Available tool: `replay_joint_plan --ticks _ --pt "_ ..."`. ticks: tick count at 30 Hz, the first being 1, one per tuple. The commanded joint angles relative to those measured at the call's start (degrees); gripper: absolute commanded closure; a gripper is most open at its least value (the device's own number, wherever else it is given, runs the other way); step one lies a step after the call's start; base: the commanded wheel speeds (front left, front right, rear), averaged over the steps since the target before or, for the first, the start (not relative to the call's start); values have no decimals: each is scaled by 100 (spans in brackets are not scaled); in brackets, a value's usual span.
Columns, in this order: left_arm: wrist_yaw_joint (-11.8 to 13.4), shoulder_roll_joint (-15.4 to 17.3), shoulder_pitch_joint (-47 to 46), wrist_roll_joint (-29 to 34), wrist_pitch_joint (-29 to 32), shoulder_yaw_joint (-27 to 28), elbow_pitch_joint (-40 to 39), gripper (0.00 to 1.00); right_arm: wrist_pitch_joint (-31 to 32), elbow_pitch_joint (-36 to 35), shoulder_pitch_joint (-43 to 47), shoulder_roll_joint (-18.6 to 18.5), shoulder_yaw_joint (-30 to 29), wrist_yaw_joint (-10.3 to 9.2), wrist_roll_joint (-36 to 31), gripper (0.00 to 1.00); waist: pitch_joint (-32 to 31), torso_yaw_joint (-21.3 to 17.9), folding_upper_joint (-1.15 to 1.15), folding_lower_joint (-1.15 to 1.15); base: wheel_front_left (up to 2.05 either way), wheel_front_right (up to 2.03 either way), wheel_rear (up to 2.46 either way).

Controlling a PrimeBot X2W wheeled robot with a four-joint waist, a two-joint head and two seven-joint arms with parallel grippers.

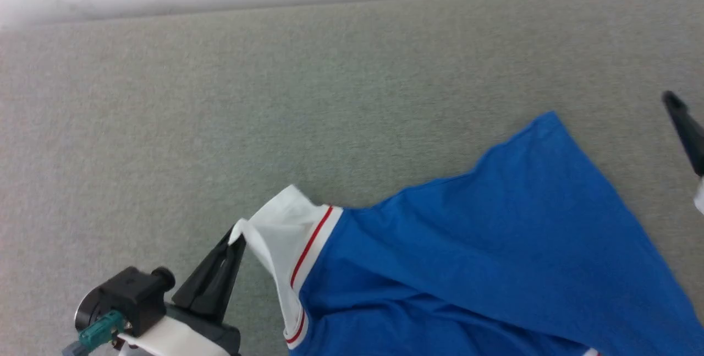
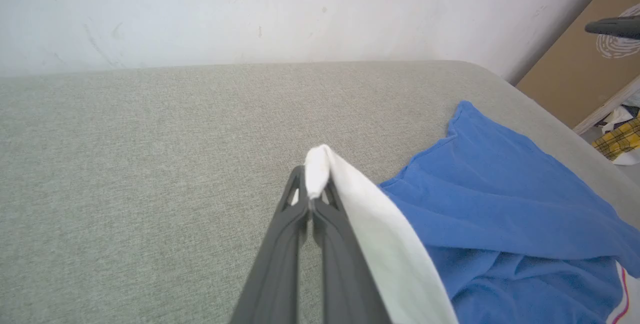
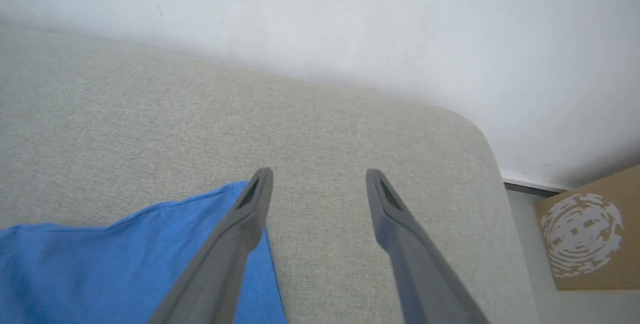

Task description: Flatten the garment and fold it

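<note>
Blue jersey (image 1: 495,246) lies rumpled lower right of head view on grey bench (image 1: 220,97). White sleeve (image 1: 286,224) edge pinched by left tool (image 1: 235,235); right tool (image 3: 317,176) spread, empty, near blue corner. Risk: one-sided pull drags whole shirt, bunching folds; thin pinch may slip.

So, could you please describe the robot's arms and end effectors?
Both the left end effector and right end effector have two long, dark grey, tapering fingers with slotted cut-outs near the tips. Behind the left sits a black wrist housing, a teal connector and a white forearm shell.
</note>
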Motion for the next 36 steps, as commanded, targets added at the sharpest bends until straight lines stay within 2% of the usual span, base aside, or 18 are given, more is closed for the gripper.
replay_joint_plan --ticks 1,6,15,17,20,23,26,31,36 --pt "-36 -49 -112 59 -44 -30 -15 100 132 179 -180 12 141 -5 -5 0 393 383 0 -1 0 0 0" --pt "-145 -240 -401 120 -47 -199 65 100 616 1137 -787 -146 759 -5 -53 0 699 813 0 -1 0 0 0" --pt "-220 -393 -578 138 -116 -309 258 100 842 2052 -693 -369 1227 -5 14 0 914 1183 0 -1 0 0 0" --pt "-216 -394 -577 139 -120 -314 278 100 1028 2195 -612 -347 1241 -5 116 100 912 1193 0 -1 0 0 0" --pt "-193 -383 -567 130 -109 -304 277 100 1261 2236 -540 -384 1261 -5 169 100 907 1162 0 -1 0 0 0" --pt "-205 -354 -599 132 -89 -299 304 100 1112 2213 -530 -318 1153 -5 82 100 823 1067 0 -1 0 0 0" --pt "-279 -334 -753 190 -118 -301 372 100 662 2160 -556 -80 997 -5 77 100 623 935 0 -1 0 0 0" --pt "-513 -232 -1453 413 -114 -237 663 100 -377 1951 -936 633 464 -5 203 100 72 597 0 -1 0 0 0" --pt "-791 -148 -2245 493 -121 -82 1096 100 -922 1845 -1462 847 309 -5 25 100 -469 278 0 -1 0 0 0"
